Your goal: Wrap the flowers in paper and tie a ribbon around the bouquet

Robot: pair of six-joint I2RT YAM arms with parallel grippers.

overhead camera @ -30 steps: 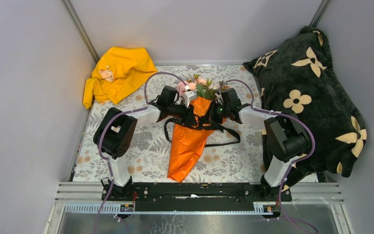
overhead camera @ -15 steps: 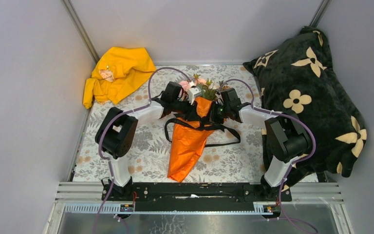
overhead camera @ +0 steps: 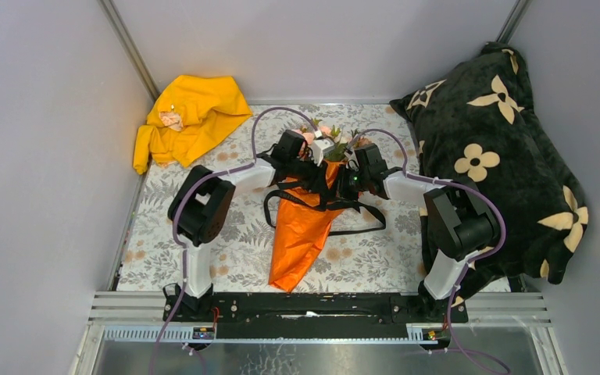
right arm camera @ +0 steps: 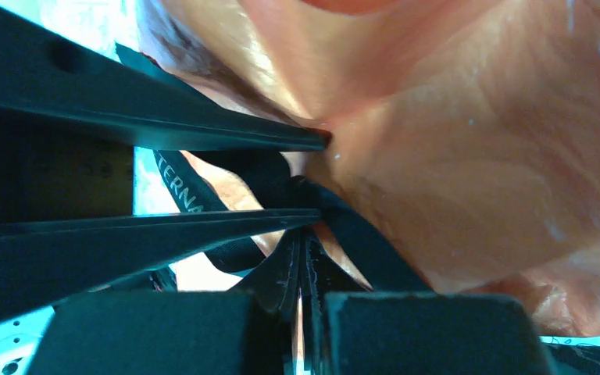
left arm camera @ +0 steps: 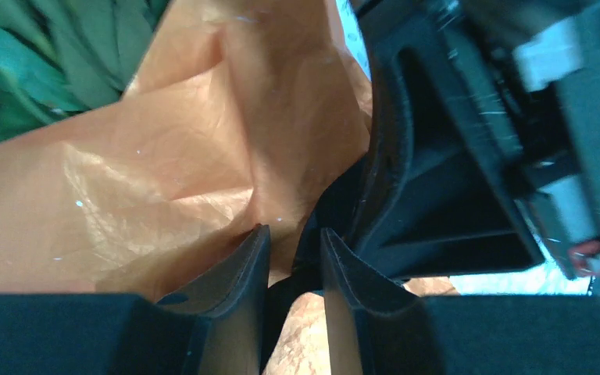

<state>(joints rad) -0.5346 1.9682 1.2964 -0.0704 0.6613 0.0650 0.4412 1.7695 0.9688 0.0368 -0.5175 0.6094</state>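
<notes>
Orange creased wrapping paper (left arm camera: 164,180) is rolled into a cone around pale pink artificial roses (overhead camera: 328,133) with green leaves. This bouquet (overhead camera: 301,234) lies at the centre of the top view on a grey-and-brown floral tablecloth (overhead camera: 234,242), its point toward the bottom of the frame and its blooms toward the top. A narrow black ribbon with small gold lettering (right arm camera: 183,187) crosses the cone just below its mouth. In the top view, loose loops of it trail on the cloth to the right of the cone. Both arms meet at that upper part of the cone, one reaching in from the left of the frame and the other from the right.

The left gripper (left arm camera: 293,230) has its jaws a little apart at the paper's surface, and a dark strip of ribbon runs through the gap. Whether the pads touch it cannot be told. The right gripper (right arm camera: 301,246) has its jaws pressed together. Black folds of ribbon fan out from between the tips, so it pinches the ribbon right beside the paper.

A crumpled yellow cloth garment (overhead camera: 191,117) lies in the upper left of the top view. A large black pillow with cream flower shapes (overhead camera: 492,148) leans along the right edge.
</notes>
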